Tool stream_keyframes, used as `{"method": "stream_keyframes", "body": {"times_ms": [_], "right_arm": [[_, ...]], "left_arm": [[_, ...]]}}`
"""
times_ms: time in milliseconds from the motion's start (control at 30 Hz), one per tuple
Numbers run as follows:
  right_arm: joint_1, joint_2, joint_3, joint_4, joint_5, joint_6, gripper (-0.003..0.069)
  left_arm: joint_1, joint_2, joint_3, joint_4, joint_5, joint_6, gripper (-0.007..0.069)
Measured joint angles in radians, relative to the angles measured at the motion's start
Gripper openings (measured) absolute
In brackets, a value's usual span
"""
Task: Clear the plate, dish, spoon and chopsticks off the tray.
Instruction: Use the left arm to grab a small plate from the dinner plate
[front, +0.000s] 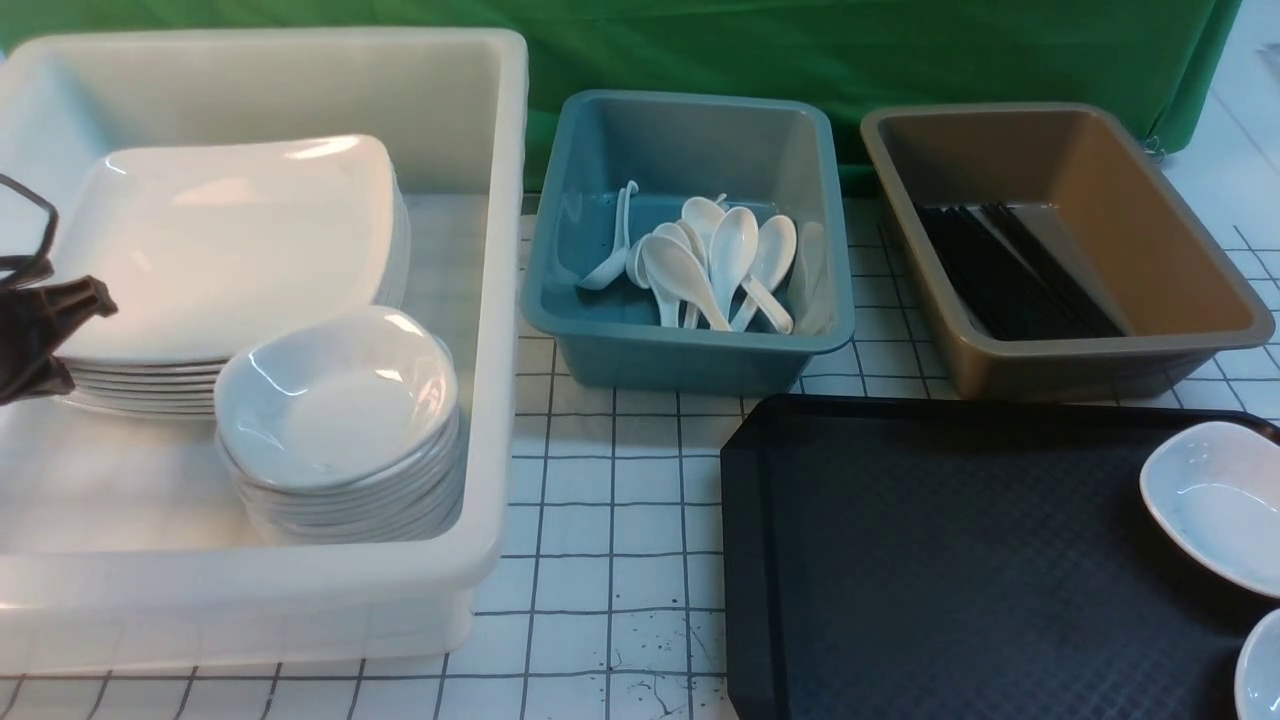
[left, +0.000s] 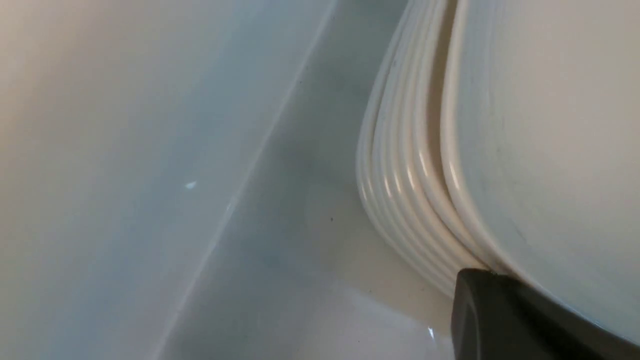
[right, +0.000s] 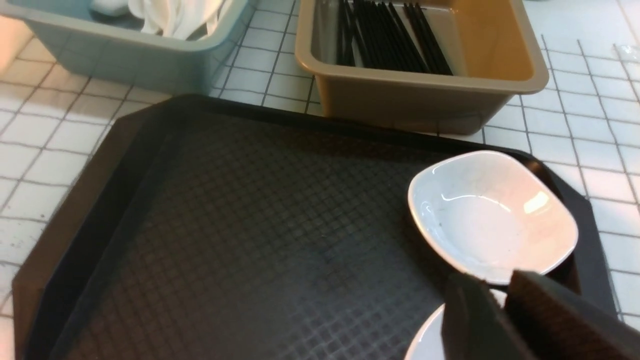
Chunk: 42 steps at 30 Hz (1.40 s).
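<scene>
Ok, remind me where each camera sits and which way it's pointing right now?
Front: between the arms, facing forward over white tub, spoon tub, chopstick tub and tray; left tool at the edge.
Left wrist: inside the white tub, facing the plates; one finger shows.
Right wrist: above the tray, facing the far tubs; right tool grips the near dish.
Shared: front and right wrist both show the tray and far dish.

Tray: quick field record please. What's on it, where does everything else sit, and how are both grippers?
on tray: far dish, near dish, both at its right side
plates: stacked in white tub
spoons: teal tub
chopsticks: brown tub
left gripper: shut, at plate stack's edge
right gripper: at near dish's rim, grip unclear
</scene>
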Motion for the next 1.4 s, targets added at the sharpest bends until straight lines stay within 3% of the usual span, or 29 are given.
{"method": "stream_keyframes", "body": {"times_ms": [233, 433, 500, 667, 800, 1100, 1400], "right_arm": [[0.0, 0.0, 0.0, 0.0, 0.004, 0.015, 0.0124], [0.0, 0.0, -0.003, 0.0, 0.033, 0.014, 0.0074], [0.0, 0.003, -0.022, -0.009, 0.062, 0.014, 0.0025], [0.0, 0.043, -0.123, -0.106, 0.14, 0.014, 0.0], [0.0, 0.069, -0.181, -0.213, 0.234, 0.014, -0.0002], [0.0, 0.071, -0.192, -0.25, 0.327, 0.037, -0.0002], [0.0, 0.058, -0.192, -0.216, 0.397, 0.064, -0.0002]], "left_arm": [[0.007, -0.06, -0.073, 0.012, 0.068, -0.001, -0.0003], [0.007, -0.15, -0.165, -0.006, 0.321, 0.009, -0.0003], [0.007, -0.176, -0.196, -0.054, 0.429, 0.03, -0.0003], [-0.03, -0.239, -0.252, -0.322, 0.619, 0.17, -0.0003], [-0.22, -0.248, -0.254, -0.426, 0.667, 0.216, -0.0003], [-0.784, -0.183, -0.248, -0.373, 0.573, 0.182, 0.0001], [-1.007, -0.087, -0.248, -0.355, 0.512, 0.108, 0.0055]]}}
